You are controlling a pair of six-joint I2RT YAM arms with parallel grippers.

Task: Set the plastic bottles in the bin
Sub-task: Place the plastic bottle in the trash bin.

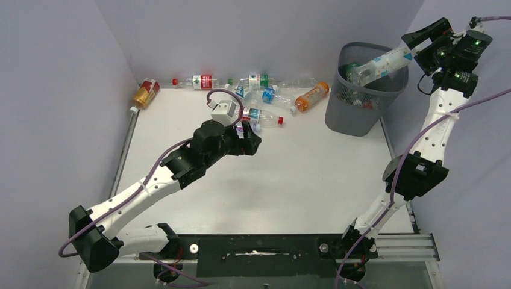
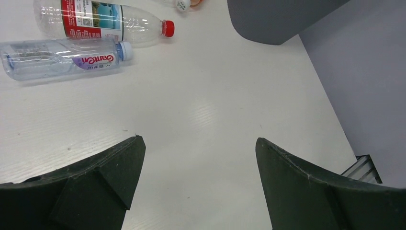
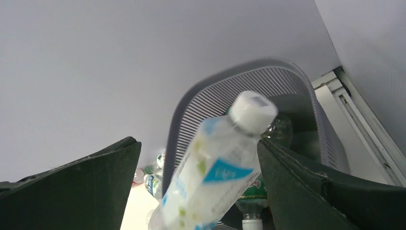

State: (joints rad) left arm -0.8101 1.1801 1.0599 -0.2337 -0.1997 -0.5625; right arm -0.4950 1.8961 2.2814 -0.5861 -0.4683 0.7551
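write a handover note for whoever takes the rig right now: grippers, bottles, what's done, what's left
Left gripper: open, empty, over the table near a red-label bottle and a Ganten bottle.
Right gripper: open above the bin; a white-capped bottle is loose between its fingers, base toward the bin.
Done: some bottles lie in the bin.
Left: the rest on the table, from the amber bottle at far left to the orange bottle beside the bin.

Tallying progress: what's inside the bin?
At least two bottles lie in the bin, one green-labelled; a white-capped bottle is tipped over its rim. The mesh wall and that bottle hide anything deeper.
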